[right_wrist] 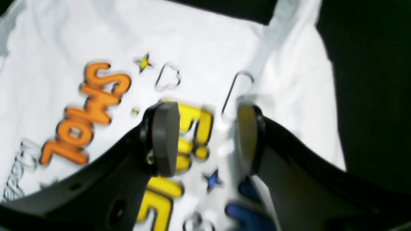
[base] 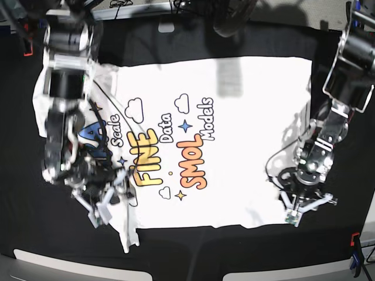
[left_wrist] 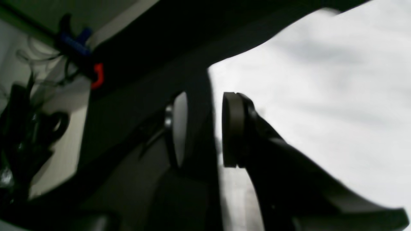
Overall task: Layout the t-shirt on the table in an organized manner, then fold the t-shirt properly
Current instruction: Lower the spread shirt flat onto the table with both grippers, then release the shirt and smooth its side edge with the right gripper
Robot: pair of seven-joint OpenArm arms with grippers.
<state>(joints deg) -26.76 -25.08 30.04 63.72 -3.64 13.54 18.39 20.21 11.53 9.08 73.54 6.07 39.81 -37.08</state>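
I'm in the laying-out step, I'd say: the t-shirt (base: pixel 222 140) is spread print-up across the black bench (base: pixel 328 41), mostly flat, but the sleeve end by my right gripper (right_wrist: pixel 207 138) is bunched and folded over, so no fold has been made yet. My right jaws stand wide apart, nothing between them, hovering over the yellow lettering; the cloth lies below the pads, and the rumpled sleeve sits just to the outer side of them. My left gripper (left_wrist: pixel 200 131) hangs at the opposite end, at the hem corner. Its jaws are apart too, with bare bench showing through the gap and the white edge just beside one pad; I can't tell whether it touches. Next, I reckon, I need to drop onto that bunched sleeve, pinch it and draw it outward flat before folding.
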